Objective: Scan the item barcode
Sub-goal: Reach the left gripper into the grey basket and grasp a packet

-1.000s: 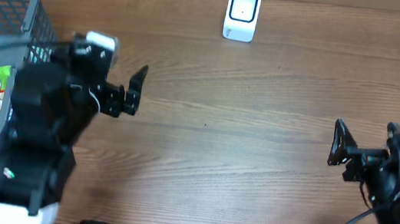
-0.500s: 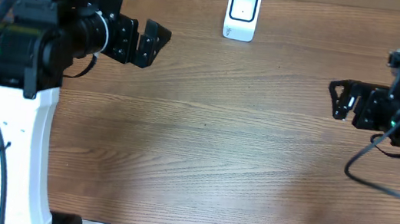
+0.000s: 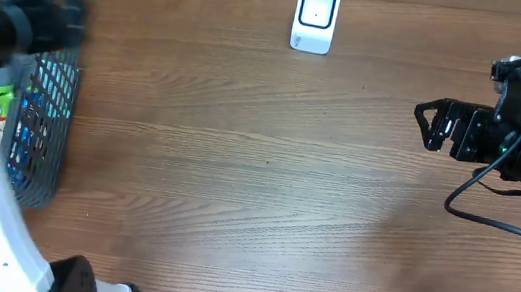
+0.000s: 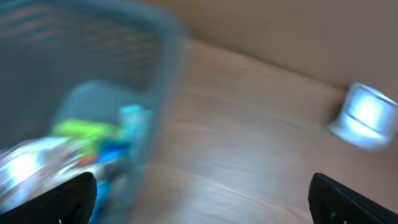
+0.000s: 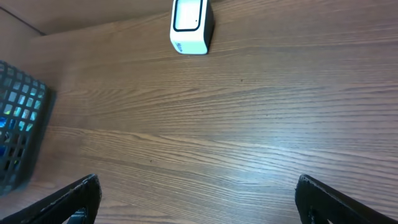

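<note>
Wooden table [image 3: 254,196] nearest, spread out in front of the scanner [image 3: 316,18]. Right of the scanner and nearer than it, right gripper [image 3: 427,125], jaws apart, gripping nothing, above the wood. Left of the scanner, dark mesh basket [image 3: 41,127] with packets [image 4: 93,130] inside (green, blue, silvery, badly blurred), barcode not legible. Up by that basket, left gripper [image 4: 202,199], fingers spread wide, empty. Farthest, at the table's back edge, the white scanner itself, upright
</note>
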### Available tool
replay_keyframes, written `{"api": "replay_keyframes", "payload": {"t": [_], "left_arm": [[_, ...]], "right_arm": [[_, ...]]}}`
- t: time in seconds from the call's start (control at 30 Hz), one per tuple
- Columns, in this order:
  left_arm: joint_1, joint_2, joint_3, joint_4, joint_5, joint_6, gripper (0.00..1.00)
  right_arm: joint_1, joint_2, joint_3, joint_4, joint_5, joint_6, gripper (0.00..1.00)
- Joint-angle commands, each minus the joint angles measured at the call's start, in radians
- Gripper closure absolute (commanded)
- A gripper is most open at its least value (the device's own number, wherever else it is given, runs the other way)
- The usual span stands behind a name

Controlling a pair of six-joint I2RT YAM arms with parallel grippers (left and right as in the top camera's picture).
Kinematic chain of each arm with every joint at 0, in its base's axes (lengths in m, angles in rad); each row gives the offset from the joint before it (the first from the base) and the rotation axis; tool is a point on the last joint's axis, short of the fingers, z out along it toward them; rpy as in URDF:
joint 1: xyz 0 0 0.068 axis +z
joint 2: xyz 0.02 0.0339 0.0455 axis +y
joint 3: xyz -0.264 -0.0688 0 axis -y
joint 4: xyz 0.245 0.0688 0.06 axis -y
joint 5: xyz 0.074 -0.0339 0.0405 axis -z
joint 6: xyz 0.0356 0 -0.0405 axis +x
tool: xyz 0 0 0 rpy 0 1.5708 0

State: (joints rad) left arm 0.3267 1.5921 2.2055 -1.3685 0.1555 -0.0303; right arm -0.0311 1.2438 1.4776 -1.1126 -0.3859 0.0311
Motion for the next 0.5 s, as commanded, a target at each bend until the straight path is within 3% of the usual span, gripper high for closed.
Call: {"api": "replay_keyframes", "payload": {"t": [0.0,0.2,0.47], "left_arm": [[0.233,0.037,0.017,-0.010,-0.141,-0.131,0.00],[0.388,0.150,0.015,-0.038,-0.129,-0.134,0.01],[0.413,0.357,0.015,-0.061,-0.130,-0.006,0.05]], "right_arm": [[0.000,-0.003,0.025,-0.001,-0.009,0.006,0.00],[0.000,-0.003,0.025,-0.012,-0.009,0.006,0.00],[0.000,-0.003,0.025,-0.023,-0.009,0.006,0.00]]}}
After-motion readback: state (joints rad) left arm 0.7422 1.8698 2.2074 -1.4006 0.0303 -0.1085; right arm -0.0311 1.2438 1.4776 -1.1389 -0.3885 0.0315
